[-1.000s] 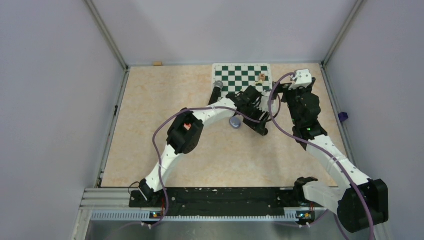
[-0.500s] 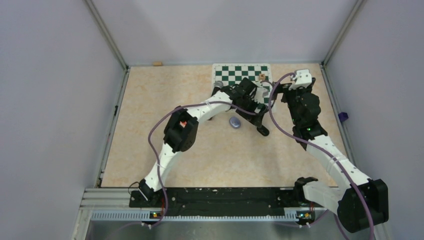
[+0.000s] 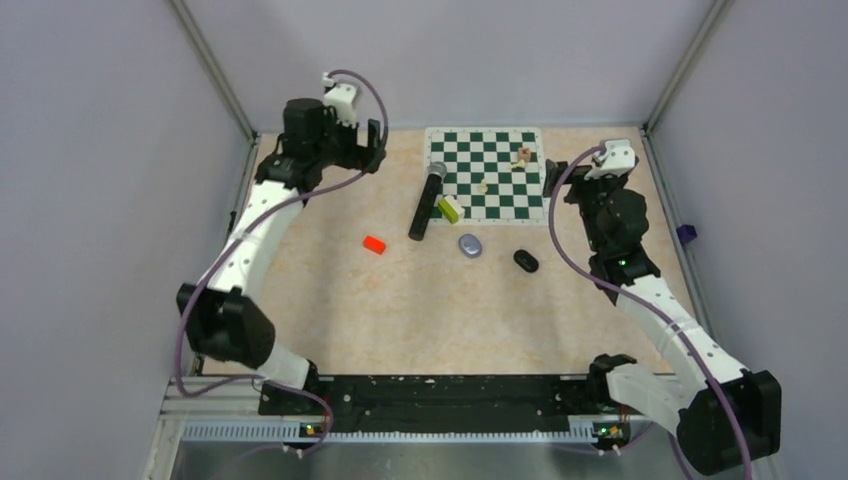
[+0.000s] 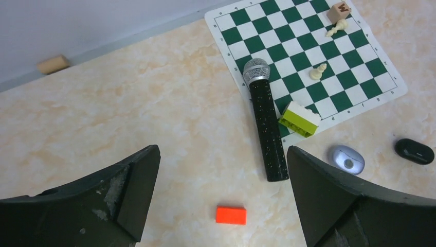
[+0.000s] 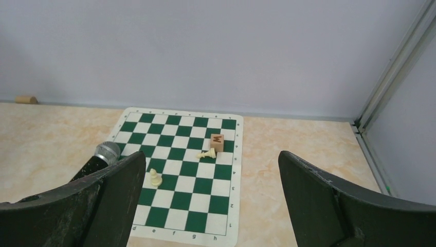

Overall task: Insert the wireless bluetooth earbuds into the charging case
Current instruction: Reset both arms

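Two small pieces lie on the table in front of the chess mat. One is a pale purple-grey oval earbud piece (image 3: 470, 245) (image 4: 346, 159) with a dark round spot. The other is a glossy black oval one (image 3: 526, 261) (image 4: 414, 151). I cannot pick out a charging case apart from these two. My left gripper (image 3: 376, 148) (image 4: 221, 152) hangs open and empty high at the back left, far from both. My right gripper (image 3: 553, 185) (image 5: 211, 157) is open and empty over the mat's right edge, behind the black piece.
A black microphone (image 3: 427, 200) (image 4: 267, 128) lies half on the green-and-white chess mat (image 3: 500, 150). A yellow-green brick (image 3: 450, 208) rests beside it. A red block (image 3: 374, 244) (image 4: 231, 215) lies to the left. A wooden letter cube (image 5: 217, 142) and chess pieces are on the mat. Walls close in on three sides.
My left gripper opened and its arm swung from the table's middle to the back left, leaving the black piece on the table. Microphone, brick and red block are uncovered. The right arm barely moved.
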### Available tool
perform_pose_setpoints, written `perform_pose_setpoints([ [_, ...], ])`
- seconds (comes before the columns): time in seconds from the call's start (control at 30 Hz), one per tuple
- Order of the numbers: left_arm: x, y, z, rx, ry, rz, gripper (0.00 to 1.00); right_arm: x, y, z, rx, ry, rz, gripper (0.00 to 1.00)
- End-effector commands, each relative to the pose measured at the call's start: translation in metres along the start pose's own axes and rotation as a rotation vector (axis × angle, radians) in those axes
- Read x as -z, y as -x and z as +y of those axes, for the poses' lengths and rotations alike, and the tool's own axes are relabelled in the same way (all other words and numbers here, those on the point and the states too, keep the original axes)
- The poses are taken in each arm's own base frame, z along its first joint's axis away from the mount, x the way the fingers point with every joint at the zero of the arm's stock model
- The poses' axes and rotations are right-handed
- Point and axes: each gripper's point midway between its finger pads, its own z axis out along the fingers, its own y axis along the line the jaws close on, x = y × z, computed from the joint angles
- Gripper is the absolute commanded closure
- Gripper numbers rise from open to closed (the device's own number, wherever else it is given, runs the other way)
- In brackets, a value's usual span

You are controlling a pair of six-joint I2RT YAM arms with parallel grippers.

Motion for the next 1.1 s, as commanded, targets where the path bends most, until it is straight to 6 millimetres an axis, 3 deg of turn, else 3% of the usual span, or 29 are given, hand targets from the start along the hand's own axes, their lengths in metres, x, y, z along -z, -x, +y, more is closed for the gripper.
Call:
perform_pose_setpoints([
  [0.0,0.044,-0.021,0.011,-0.045,-0.004,-0.032,0.01,0.004,0.064,-0.007,-0.084,-0.027,-0.161,0.01],
  [0.17,0.088,-0.062,0.040,0.004,0.058,-0.015,0.01,0.015,0.092,0.005,0.008,0.073,-0.150,0.01],
  [0.3,0.127,-0.064,0.068,0.075,0.126,-0.080,0.01,0.037,0.088,0.019,0.097,0.193,0.006,0.01],
  [0.43,0.153,-0.067,0.078,0.108,0.173,-0.157,0.01,0.072,0.096,0.004,0.060,0.139,0.062,0.01],
  [0.57,0.174,-0.073,0.074,0.078,0.221,-0.165,0.01,0.111,0.089,-0.005,0.045,0.118,0.042,0.01],
  [0.67,0.201,-0.067,0.067,0.034,0.287,-0.202,0.01,0.129,0.076,-0.008,0.058,0.117,0.045,0.01],
  [0.83,0.248,-0.063,0.032,-0.050,0.298,-0.288,0.01,0.149,0.060,-0.003,0.167,0.197,0.062,0.01],
  [0.97,0.249,-0.079,0.021,-0.044,0.263,-0.273,0.02,0.156,0.057,-0.017,0.164,0.122,0.062,0.01],
  [1.07,0.240,-0.087,0.031,-0.032,0.282,-0.268,0.03,0.157,0.052,-0.030,0.158,0.042,0.069,0.01],
])
